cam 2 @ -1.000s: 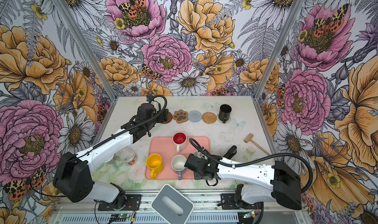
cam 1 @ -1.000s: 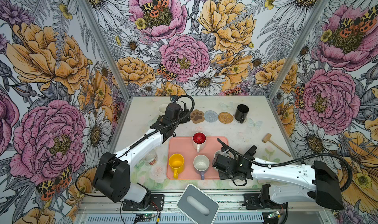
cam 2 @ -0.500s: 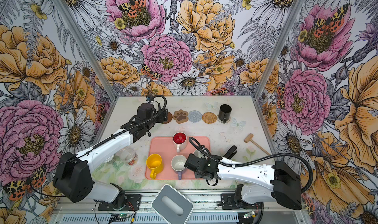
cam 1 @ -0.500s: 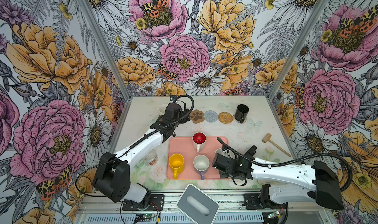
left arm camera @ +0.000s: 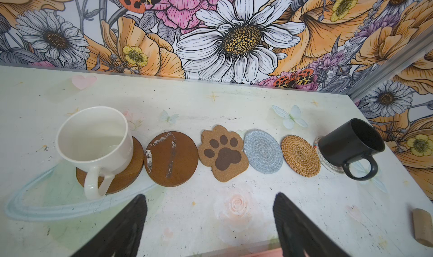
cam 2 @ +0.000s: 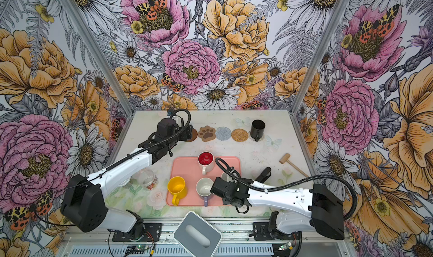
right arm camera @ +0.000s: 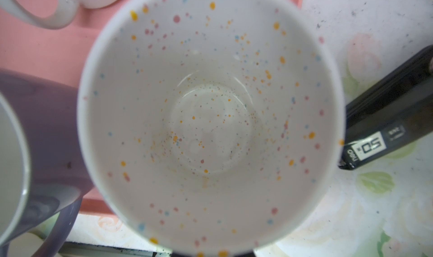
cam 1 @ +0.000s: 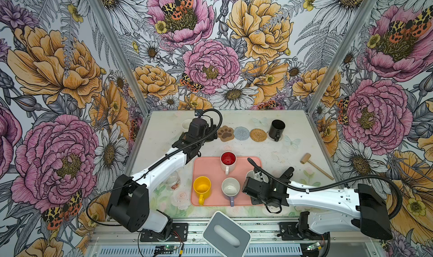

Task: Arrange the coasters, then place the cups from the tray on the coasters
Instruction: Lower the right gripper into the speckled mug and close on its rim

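A: Biggest first: what's on the desk (cam 1: 276, 150)?

B: The tray (cam 1: 206, 166), near the front, carrying 4 cups: the red-inside cup (cam 1: 228, 161), yellow cup (cam 1: 202, 185), lavender cup (cam 1: 230, 187), and the speckled cup (right arm camera: 210, 115) at its right edge, under the right hand (cam 1: 254, 185).

A: Is that hand clamped on it?

B: I cannot tell. Its wrist view looks straight down into the speckled cup and shows no fingers. The left hand (left arm camera: 210, 223) hovers before the coaster row, jaws well apart, empty.

A: And the row?

B: 6 coasters along the back. The cream cup (left arm camera: 93, 136) stands on the end brown disc (left arm camera: 131, 171); the black cup (left arm camera: 349, 143) sits on the lacy coaster (left arm camera: 328, 166) at the other end. Free between them: the bare brown disc (left arm camera: 171, 158), paw coaster (left arm camera: 222, 153), grey-blue coaster (left arm camera: 262, 151), rattan coaster (left arm camera: 301, 156).

A: So, advice?

B: Lift the speckled cup straight up, since the lavender one sits just beside it. Then I'd centre it on the rattan coaster without nudging the black cup's handle.
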You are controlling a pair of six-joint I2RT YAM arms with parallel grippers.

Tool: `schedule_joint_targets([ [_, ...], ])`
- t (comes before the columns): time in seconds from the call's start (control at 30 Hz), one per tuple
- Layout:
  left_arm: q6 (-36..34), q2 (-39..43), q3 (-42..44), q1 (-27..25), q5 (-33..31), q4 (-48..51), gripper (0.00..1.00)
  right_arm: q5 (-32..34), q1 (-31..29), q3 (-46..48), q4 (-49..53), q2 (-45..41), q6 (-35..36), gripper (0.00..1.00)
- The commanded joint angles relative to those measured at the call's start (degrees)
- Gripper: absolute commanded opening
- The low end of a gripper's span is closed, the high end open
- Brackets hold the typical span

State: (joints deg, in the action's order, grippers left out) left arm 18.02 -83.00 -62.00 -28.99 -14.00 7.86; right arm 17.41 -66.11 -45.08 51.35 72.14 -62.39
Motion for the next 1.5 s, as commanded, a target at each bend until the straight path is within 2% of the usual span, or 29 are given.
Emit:
schedule_joint_targets([
  [0.0,0.62,-0.14,-0.05,0.52,1.15,-0.47,0.86,2.56,-0.26,0.75,-1.08,-0.53,-1.38,0.09],
  [0.13,0.68,-0.14,0.01,0.52,1.3,-0.64,0.86,2.45,-0.32,1.3,-1.29,-0.21,-1.79,0.19],
  [0.57,0.61,-0.41,-0.2,0.54,1.34,-0.65,0.86,2.19,-0.32,1.75,-2.05,0.44,-1.99,0.32],
  [0.73,0.61,-0.62,-0.38,0.6,1.43,-0.48,0.86,2.37,-0.27,1.73,-2.47,1.05,-1.95,0.44],
  [1.47,0.61,-0.23,-0.13,0.72,1.21,-0.26,0.86,2.85,1.58,4.62,-7.14,1.68,-2.69,0.42],
])
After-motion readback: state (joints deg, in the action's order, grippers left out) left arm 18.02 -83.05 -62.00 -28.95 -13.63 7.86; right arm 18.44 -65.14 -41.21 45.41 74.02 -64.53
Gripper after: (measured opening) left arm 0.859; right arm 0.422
